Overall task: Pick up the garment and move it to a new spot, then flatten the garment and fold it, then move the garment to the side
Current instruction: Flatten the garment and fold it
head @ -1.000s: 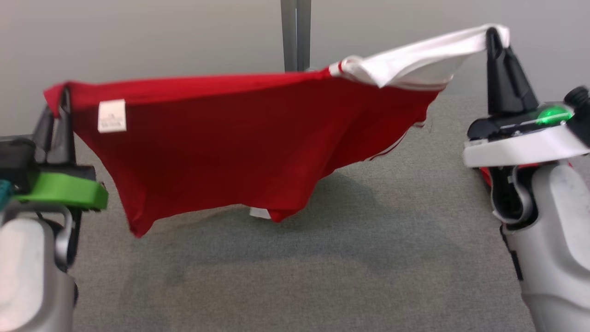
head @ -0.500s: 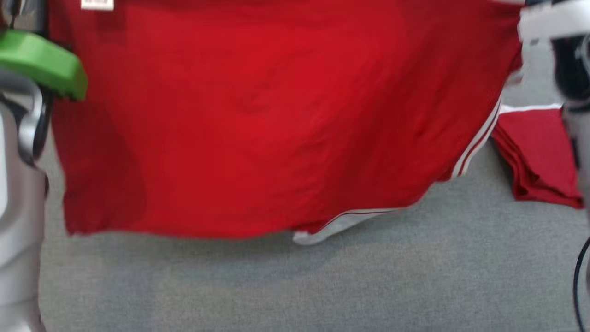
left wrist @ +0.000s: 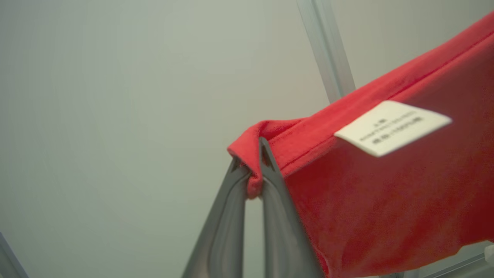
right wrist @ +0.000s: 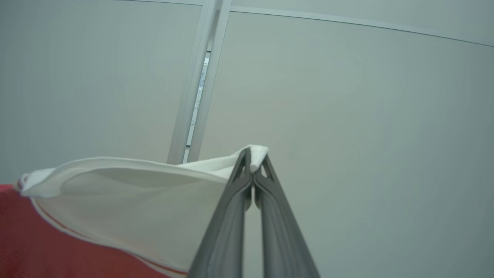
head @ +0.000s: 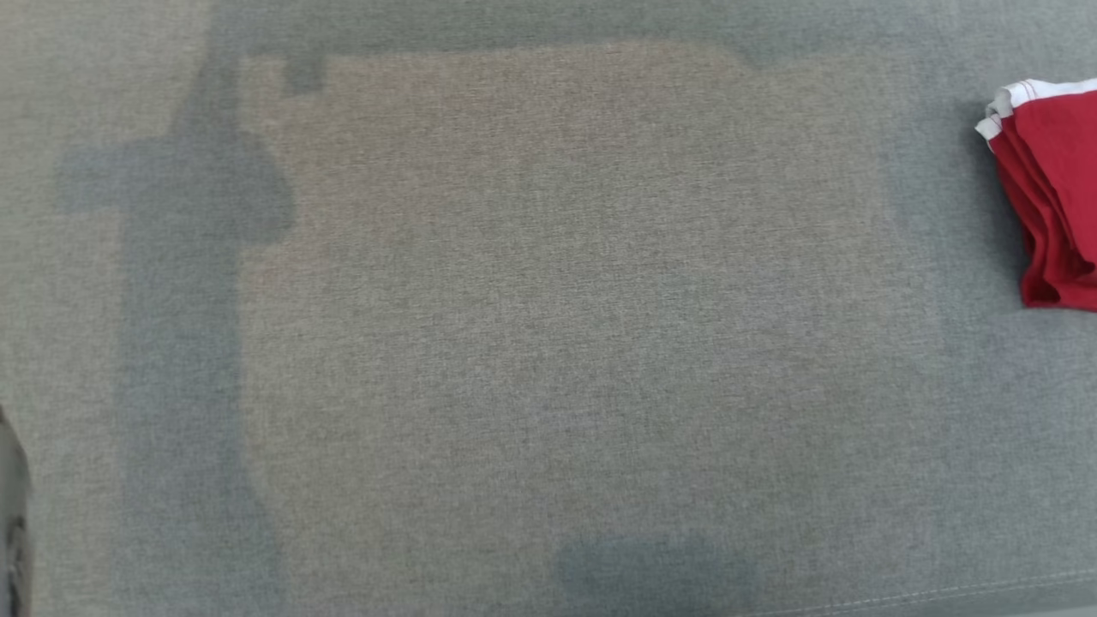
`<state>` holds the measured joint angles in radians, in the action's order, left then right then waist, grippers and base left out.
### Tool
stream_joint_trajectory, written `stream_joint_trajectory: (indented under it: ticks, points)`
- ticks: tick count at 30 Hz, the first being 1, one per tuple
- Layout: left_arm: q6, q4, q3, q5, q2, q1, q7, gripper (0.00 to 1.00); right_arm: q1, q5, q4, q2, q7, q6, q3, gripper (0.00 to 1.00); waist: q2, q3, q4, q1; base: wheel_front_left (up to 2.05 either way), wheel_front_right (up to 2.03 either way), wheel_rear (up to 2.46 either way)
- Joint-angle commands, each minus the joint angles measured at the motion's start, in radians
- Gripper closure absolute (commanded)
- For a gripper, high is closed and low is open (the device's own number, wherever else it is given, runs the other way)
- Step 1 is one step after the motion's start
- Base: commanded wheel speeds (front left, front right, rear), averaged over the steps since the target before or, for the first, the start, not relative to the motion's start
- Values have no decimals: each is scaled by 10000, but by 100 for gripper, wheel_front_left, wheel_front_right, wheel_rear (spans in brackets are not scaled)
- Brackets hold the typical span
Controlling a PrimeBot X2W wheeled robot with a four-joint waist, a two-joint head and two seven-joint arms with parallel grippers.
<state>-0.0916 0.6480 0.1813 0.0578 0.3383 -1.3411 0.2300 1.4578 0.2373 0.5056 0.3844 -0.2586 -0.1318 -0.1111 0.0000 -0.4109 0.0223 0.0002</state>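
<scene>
The garment [left wrist: 386, 200] is red with a white label [left wrist: 391, 127] sewn near its edge. In the left wrist view my left gripper [left wrist: 249, 154] is shut on a bunched red corner of it, held up in the air before a pale wall. My right gripper [right wrist: 254, 158] is shut on a white part of the garment [right wrist: 135, 200] in the right wrist view, with red cloth [right wrist: 38, 247] hanging below to the left. The cloth spans between the two grippers. In the head view a broad soft shadow lies across the grey table [head: 548, 343].
A second red garment with a white edge [head: 1050, 197] lies folded at the table's right edge. A metal post [right wrist: 200, 77] runs up the pale wall behind the grippers.
The head view has swung down onto the table, and the held garment has passed out of its top and both arms almost wholly out past its sides. Both grips hold as before.
</scene>
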Motion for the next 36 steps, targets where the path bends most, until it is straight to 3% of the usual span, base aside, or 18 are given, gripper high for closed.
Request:
stream_joint_trajectory:
  ticks: [1,6,11,17,28,36]
  points:
    - [-35,225,-70,153,8,393,88,100,-447,138,-145,128,-83,25,44,100,0,-106,173,-2,0,0,0]
    - [-78,1249,-166,614,-261,2392,343,100,-3427,938,-1220,104,-64,25,-12,100,0,239,320,-2,0,0,0]
    - [121,1112,-491,1102,-964,5463,346,100,-7395,1556,-2281,-170,-63,23,47,100,0,848,461,-2,0,0,0]
    - [267,940,-1055,1383,-1697,8308,349,100,-10784,1912,-2260,-864,-66,23,358,100,0,1544,716,-2,0,0,0]
    - [189,427,-1809,1156,-2481,12147,330,100,-14277,1422,-1185,-1579,-65,23,288,100,0,3721,1044,-2,0,0,0]
    - [282,-154,-2308,1199,-2733,13719,336,100,-15546,1295,-1071,-1531,-66,25,450,100,0,4391,953,-2,0,0,0]
